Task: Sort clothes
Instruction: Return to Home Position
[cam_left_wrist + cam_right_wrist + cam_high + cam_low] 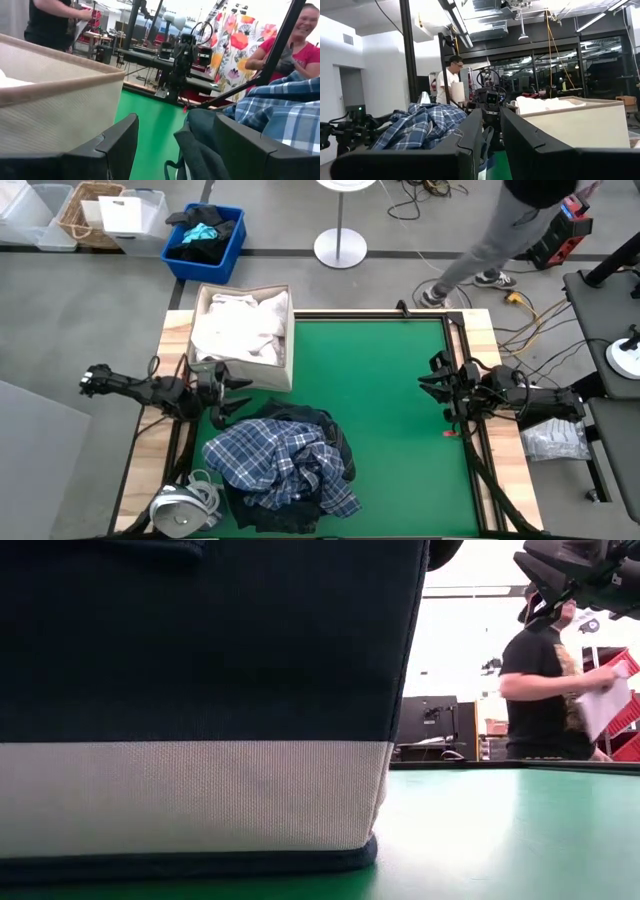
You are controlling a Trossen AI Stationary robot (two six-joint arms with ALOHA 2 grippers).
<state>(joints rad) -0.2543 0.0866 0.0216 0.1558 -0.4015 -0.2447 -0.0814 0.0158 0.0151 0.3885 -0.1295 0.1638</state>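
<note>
High view: sorting looks done and this is the homing step, with both arms at the edges of the green table [390,430]. Left gripper [238,395] is just beside the beige fabric bin [291,355], jaws released, empty. Right gripper [430,378] is at the opposite edge, jaws apart, empty. White shirts [240,325] lie crumpled in that bin. Plaid shirt [275,465], soft and creased, is heaped over the navy canvas bin [200,640]. Next move probably needs no grasp, just settling the arms.

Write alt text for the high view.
Seen from above, a green table holds a white bin of white clothes at back left and a plaid shirt heaped on a navy canvas bin at front left. The left gripper sits open between them; the right gripper sits open at the right edge.
</note>
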